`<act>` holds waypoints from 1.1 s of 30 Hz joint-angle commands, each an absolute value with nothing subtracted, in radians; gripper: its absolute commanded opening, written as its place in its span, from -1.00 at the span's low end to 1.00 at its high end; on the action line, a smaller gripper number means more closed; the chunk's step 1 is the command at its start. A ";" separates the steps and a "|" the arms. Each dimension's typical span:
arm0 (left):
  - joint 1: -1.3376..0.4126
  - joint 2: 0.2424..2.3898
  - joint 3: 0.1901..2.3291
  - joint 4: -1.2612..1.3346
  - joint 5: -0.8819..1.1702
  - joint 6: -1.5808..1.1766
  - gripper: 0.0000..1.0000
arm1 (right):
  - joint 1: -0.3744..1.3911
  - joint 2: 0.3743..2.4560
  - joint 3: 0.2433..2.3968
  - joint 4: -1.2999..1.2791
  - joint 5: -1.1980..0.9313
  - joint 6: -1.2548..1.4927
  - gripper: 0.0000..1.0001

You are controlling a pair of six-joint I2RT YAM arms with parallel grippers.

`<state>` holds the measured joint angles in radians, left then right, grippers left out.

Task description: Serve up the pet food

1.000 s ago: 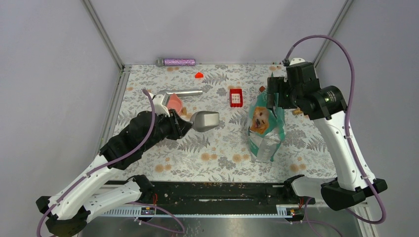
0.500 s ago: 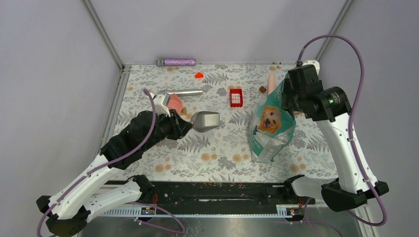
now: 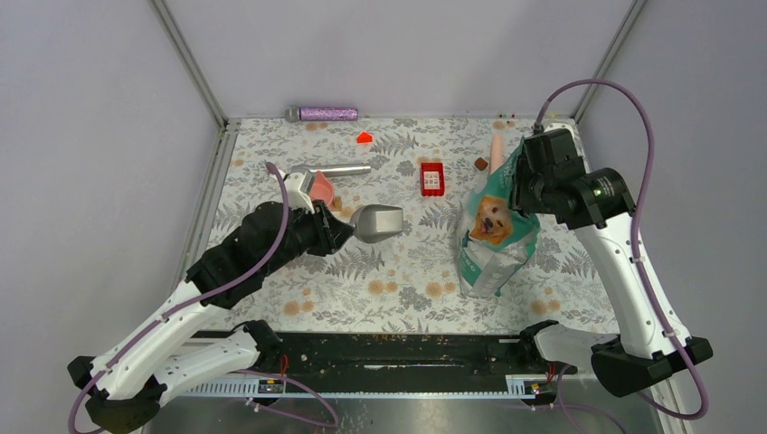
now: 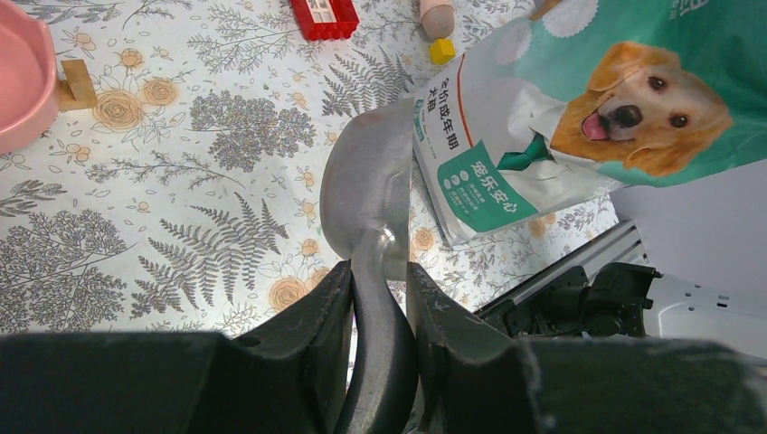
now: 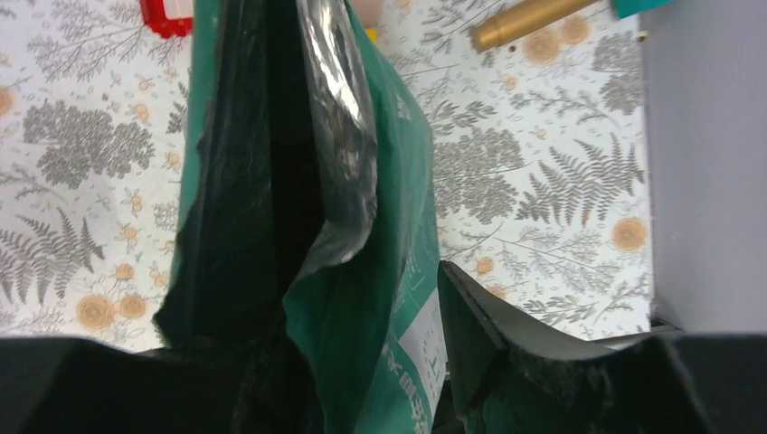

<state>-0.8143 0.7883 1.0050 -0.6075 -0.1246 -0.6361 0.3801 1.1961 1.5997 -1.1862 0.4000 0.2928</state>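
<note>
Right wrist view looks straight down into the open mouth of the teal bag [image 5: 402,208]. Its inside is dark, and no pet food shows there or anywhere else, so the kibble is presumably still down in that bag, which stands near the right edge of the table [image 3: 407,289].

The right gripper [image 5: 362,344] straddles the bag's right wall at the rim. One finger [image 5: 470,316] sits just outside the wall and the other is lost in the dark inside, so I cannot tell whether the claw is pinching yet.

Over the last second this arm has swung to the right and the bag top has gone with it, leaving the bag leaning more to the right.

The left gripper [image 4: 378,271] has not moved. It is pressed onto the handle of the metal scoop [image 4: 366,172], which hangs mid-table between the bag and the pink bowl [image 4: 18,86].

The bag looks readied for scooping, and nothing has been served.
</note>
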 commanded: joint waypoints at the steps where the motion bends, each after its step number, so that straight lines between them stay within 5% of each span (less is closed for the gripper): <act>1: -0.810 0.781 1.012 -0.526 -0.100 -0.629 -1.00 | 0.344 1.192 1.543 -1.183 0.295 0.286 0.07; 4: -0.810 0.785 1.012 -0.526 -0.089 -0.629 -1.00 | 0.298 1.168 1.494 -1.144 0.218 0.282 -0.03; 5: -0.809 0.786 1.012 -0.526 -0.088 -0.630 -1.00 | 0.277 1.160 1.478 -1.130 0.184 0.284 -0.21; 7: -0.810 0.786 1.012 -0.526 -0.087 -0.629 -1.00 | 0.244 1.140 1.450 -1.098 0.111 0.295 -0.90; 8: -0.810 0.786 1.012 -0.527 -0.085 -0.629 -1.00 | 0.235 1.132 1.440 -1.078 0.061 0.298 -1.00; 17: -0.801 0.749 1.016 -0.526 -0.088 -0.625 -1.00 | 0.267 1.123 1.397 -0.840 -0.549 0.452 -1.00; 26: -0.759 0.606 1.046 -0.555 -0.202 -0.613 -1.00 | 0.684 1.278 1.473 -0.822 -0.062 0.511 -1.00; 33: -0.731 0.505 1.067 -0.567 -0.214 -0.605 -1.00 | 0.890 1.515 1.897 -1.119 0.318 0.392 -1.00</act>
